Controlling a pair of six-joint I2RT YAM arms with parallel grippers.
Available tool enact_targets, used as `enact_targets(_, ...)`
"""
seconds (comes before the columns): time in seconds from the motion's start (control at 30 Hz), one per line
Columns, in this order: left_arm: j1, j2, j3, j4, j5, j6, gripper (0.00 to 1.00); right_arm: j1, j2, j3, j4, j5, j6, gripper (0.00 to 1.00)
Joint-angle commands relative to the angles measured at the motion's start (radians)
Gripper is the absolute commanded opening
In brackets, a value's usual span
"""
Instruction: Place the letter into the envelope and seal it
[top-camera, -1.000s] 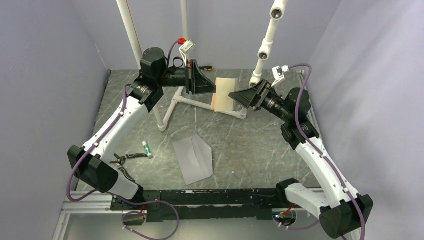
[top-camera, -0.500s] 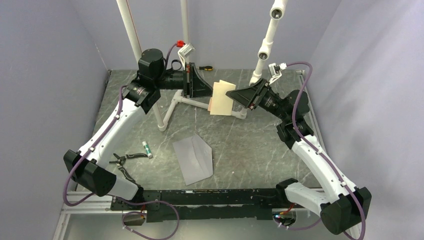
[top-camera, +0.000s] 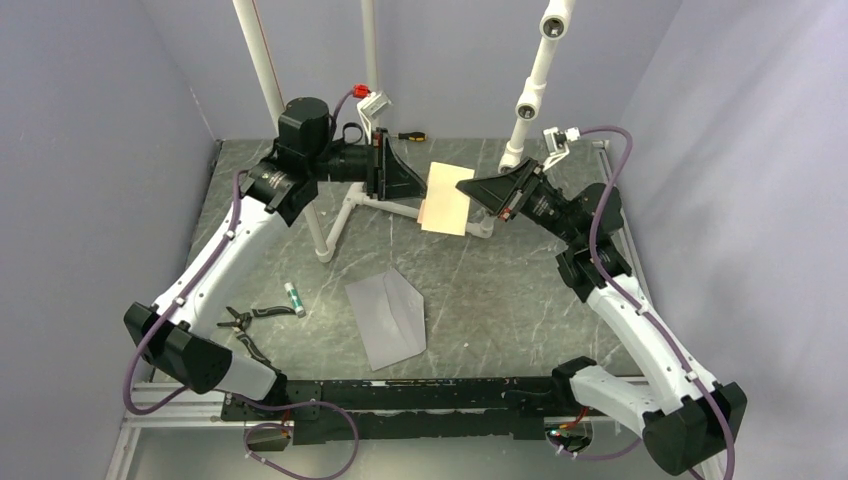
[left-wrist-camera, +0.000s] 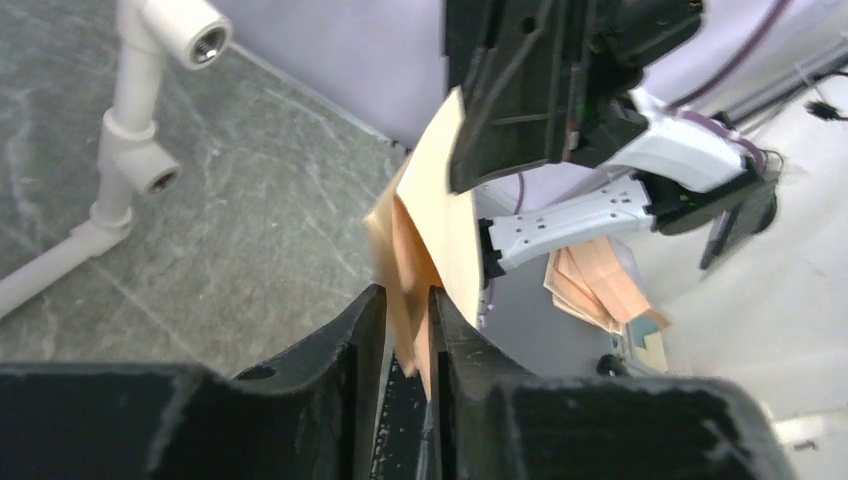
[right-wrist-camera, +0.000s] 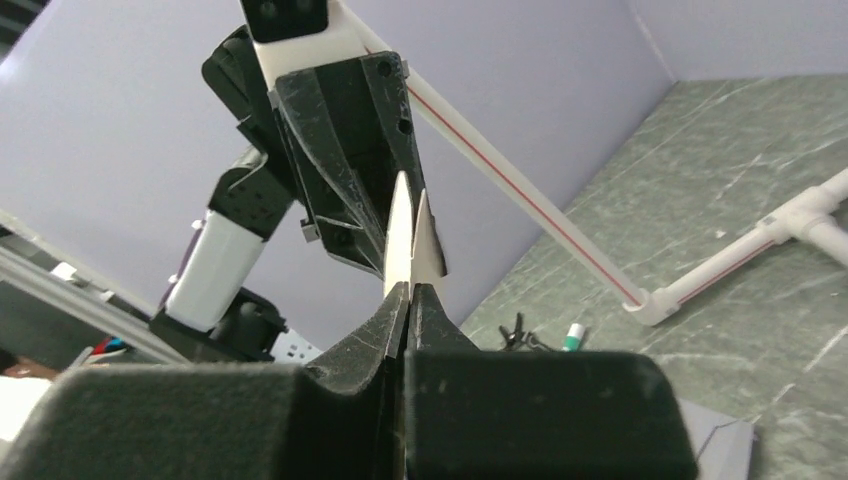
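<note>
the letter (top-camera: 447, 197) hangs in the air over the far middle of the table (top-camera: 500, 290), held upright between the two claws. it is well apart from the envelope (top-camera: 385, 318), which lies flat toward the near edge. the right claw (right-wrist-camera: 410, 290) is pressed together on one edge of the letter, pinching it. the left claw (left-wrist-camera: 405, 300) has the opposite edge between its fingers, which stand slightly apart; whether they grip it i cannot tell.

this reads as a hand-over to the right arm. to do it well, the right pinch should hold firm while the left fingers spread and draw straight back along the sheet's plane, so its two splayed leaves are not creased or tugged loose.

both arms reach up and far forward, elbows out toward the near corners. the wrists turn inward so the claws meet nose to nose above the white pipe frame (top-camera: 336, 228).
</note>
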Motion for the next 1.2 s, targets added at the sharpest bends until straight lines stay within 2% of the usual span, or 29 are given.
enact_targets(0.0,0.007,-0.06,0.075,-0.273,-0.167,0.187,0.36,0.001,-0.077,0.021,-0.031,0.094,-0.087,0.0)
enact_targets(0.17,0.011,-0.102,0.082,-0.4,-0.334,0.227,0.7,0.001,-0.122,0.018,-0.077,0.175,-0.149,0.0)
enact_targets(0.27,0.011,-0.13,0.07,-0.347,-0.309,0.183,0.88,0.001,-0.14,0.001,-0.028,0.216,-0.133,0.0)
enact_targets(0.33,0.011,-0.146,0.046,-0.273,-0.284,0.127,0.92,0.002,-0.15,-0.021,0.051,0.251,-0.096,0.0)
enact_targets(0.47,0.009,-0.16,-0.046,0.001,-0.225,-0.096,0.93,0.004,-0.136,-0.043,0.191,0.315,-0.025,0.0)
enact_targets(0.57,0.006,-0.157,-0.111,0.195,-0.246,-0.269,0.93,0.003,-0.102,0.005,0.217,0.322,-0.021,0.0)
enact_targets(0.67,0.003,-0.139,-0.123,0.266,-0.29,-0.365,0.93,0.006,-0.067,0.032,0.281,0.325,0.017,0.0)
enact_targets(0.87,-0.009,-0.064,-0.108,0.439,-0.247,-0.527,0.92,0.012,0.004,0.046,0.369,0.322,0.089,0.0)
enact_targets(0.93,-0.012,-0.048,-0.111,0.485,-0.241,-0.561,0.86,0.012,0.012,0.044,0.382,0.326,0.1,0.0)
enact_targets(1.03,-0.02,-0.024,-0.114,0.559,-0.209,-0.611,0.67,0.013,0.01,0.037,0.382,0.352,0.1,0.0)
enact_targets(1.17,-0.021,-0.007,-0.086,0.502,-0.19,-0.579,0.44,0.013,0.01,0.035,0.376,0.369,0.095,0.0)
